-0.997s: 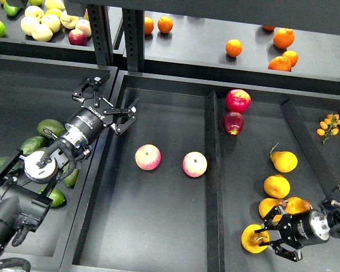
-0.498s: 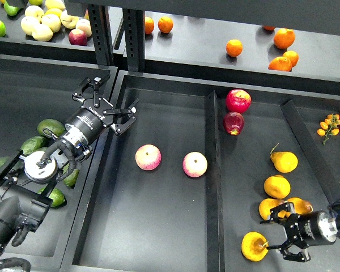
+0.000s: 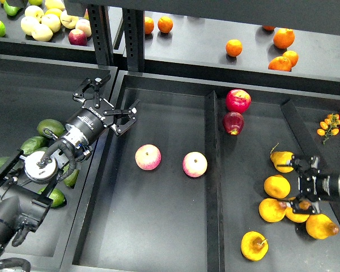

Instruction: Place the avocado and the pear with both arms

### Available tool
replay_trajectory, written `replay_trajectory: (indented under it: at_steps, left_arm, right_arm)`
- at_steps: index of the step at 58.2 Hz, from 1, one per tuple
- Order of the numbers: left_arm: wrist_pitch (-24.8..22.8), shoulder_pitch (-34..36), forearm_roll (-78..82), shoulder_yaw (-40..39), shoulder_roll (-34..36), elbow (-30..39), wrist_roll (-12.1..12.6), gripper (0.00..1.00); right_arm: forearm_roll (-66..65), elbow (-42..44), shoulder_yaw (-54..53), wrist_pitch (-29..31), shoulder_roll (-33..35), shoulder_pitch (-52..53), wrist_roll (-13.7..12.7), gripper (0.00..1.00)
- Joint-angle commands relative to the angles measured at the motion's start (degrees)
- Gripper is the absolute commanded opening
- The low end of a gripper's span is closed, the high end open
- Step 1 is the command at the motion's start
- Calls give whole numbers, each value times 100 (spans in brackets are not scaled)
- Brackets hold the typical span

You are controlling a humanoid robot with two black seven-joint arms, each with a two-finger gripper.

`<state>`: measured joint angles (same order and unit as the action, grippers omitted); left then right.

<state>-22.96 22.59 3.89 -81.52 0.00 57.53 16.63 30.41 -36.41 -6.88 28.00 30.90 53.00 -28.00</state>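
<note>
Several green avocados (image 3: 51, 127) lie in the left bin beside and under my left arm. My left gripper (image 3: 114, 97) is open and empty, hovering over the rim between the left bin and the middle bin. Golden pears lie in the right bin. One pear (image 3: 251, 245) with a short stem lies alone near the front. The other pears (image 3: 276, 186) form a cluster. My right gripper (image 3: 295, 183) is open and empty, pointing left over that cluster, well back from the lone pear.
Two pink-yellow apples (image 3: 148, 157) (image 3: 194, 164) lie in the middle bin. Two red apples (image 3: 238, 100) sit at the back of the right bin. Tangerines (image 3: 233, 47) and pale apples (image 3: 42, 25) are on the rear shelf. A divider wall (image 3: 212, 170) separates the middle and right bins.
My right gripper opened off the front pear, left it lying in the right bin, and drew back up and to the right. My left arm has not moved.
</note>
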Motion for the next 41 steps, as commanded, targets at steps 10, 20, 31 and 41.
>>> replay_trajectory:
  at_steps: [10, 20, 31, 41]
  left_arm:
    - [90, -17, -2, -4, 0, 83, -2, 99]
    - [160, -26, -11, 5, 0, 127, 7, 99]
    - [204, -26, -11, 14, 0, 153, 7, 99]
    - [204, -26, -11, 14, 0, 215, -28, 99]
  right_arm:
    - [9, 652, -2325, 0, -1270, -483, 0, 99]
    - [-79, 986, -3652, 0, -2272, -756, 0, 99]
    - [-404, 1066, -4690, 0, -2984, -931, 0, 99]
    - [-799, 1048, -5666, 0, -3090, -1072, 0, 99]
